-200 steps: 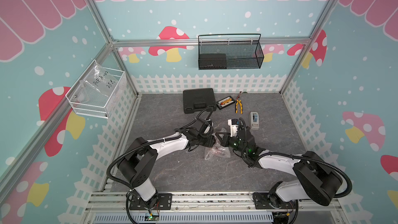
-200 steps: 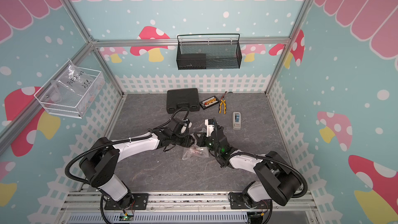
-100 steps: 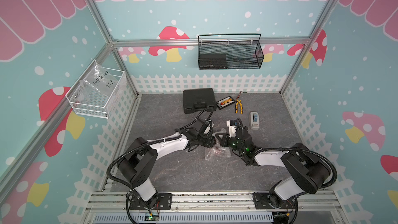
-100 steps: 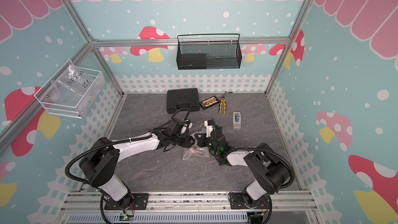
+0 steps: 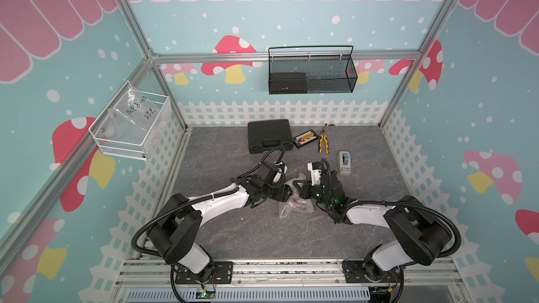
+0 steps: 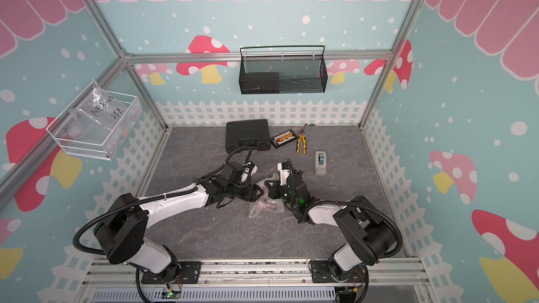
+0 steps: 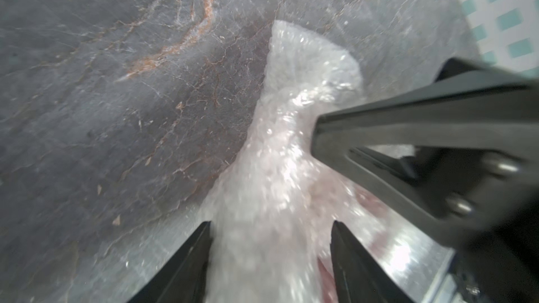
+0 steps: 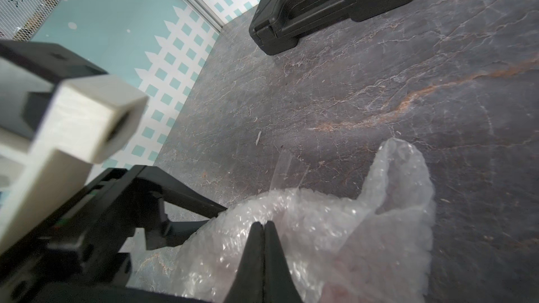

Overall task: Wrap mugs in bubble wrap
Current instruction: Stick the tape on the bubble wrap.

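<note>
**Work item.** The clear bubble wrap sheet (image 5: 294, 208) lies crumpled into a bundle on the grey marbled tabletop (image 5: 233, 234), mid-table between the two arms. One loose flap stands up from the bundle on its far side.

**Mug.** The small red mug (image 7: 373, 204) is inside the bundle. It shows only as a reddish tint through the plastic. Its handle, rim and orientation cannot be made out.

**Left gripper** (image 7: 271, 225). The fingers are spread, and the wrapped bundle fills the gap between them. The left wrist view is motion-blurred, so it cannot be told whether the pads press on the plastic.

**Right gripper** (image 8: 264, 224). The fingers are pressed together, with their tips against the upper surface of the wrap. Whether a fold of plastic is caught between them cannot be told.

**Top views.** The two grippers meet nose to nose over the far edge of the bundle. The gripper bodies hide the fingertips.

**Surroundings.** A black plastic carry case (image 5: 269, 136) sits at the far edge of the table and is cut off in the right wrist view. A grey-white tape dispenser (image 5: 344, 164) stands well apart on the right side. Only one corner of it enters the left wrist view.
</note>
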